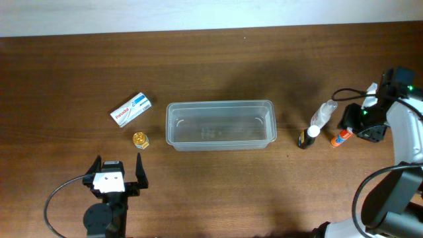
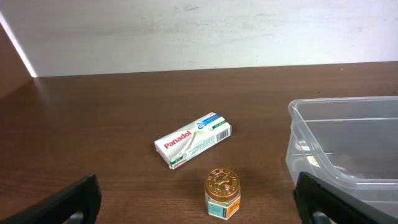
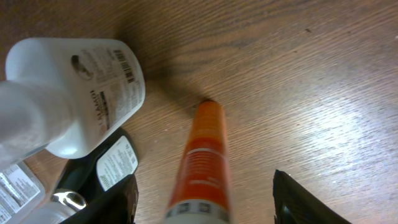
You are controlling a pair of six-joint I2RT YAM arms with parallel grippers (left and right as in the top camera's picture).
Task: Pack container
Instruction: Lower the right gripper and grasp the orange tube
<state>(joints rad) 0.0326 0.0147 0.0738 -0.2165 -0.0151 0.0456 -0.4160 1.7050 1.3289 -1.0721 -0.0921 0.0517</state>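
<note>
Straddling an orange tube [image 3: 202, 149] is my right gripper [image 3: 204, 186], its jaws partly open. One dark finger [image 3: 112, 202] stands on one side of the tube and the other on the far side. Bare wood shows between each finger and the tube, so I am touching nothing and have hold of nothing. The tube stands upright on the tabletop [image 3: 323, 81], with its top pointing up between the jaws. Just beside that gripper, off one finger, lies a clear bottle [image 3: 81, 87] with a barcode label. A dark bottle [image 3: 115, 163] with a white label lies nearer still, close against that same finger.

My left gripper [image 1: 119, 160] is spread as wide as it goes, hovering over the wood with nothing between its jaws. Straight ahead of it and close stands a small gold-lidded jar [image 2: 222, 194], upright. Further ahead of the jar lies a white Panadol box [image 2: 193, 140], flat and turned at an angle.

The container [image 2: 311, 155] sits ahead and to the right of my left gripper, clear of both jar and box. From my right gripper it is well apart, over to the left beyond the two bottles.
</note>
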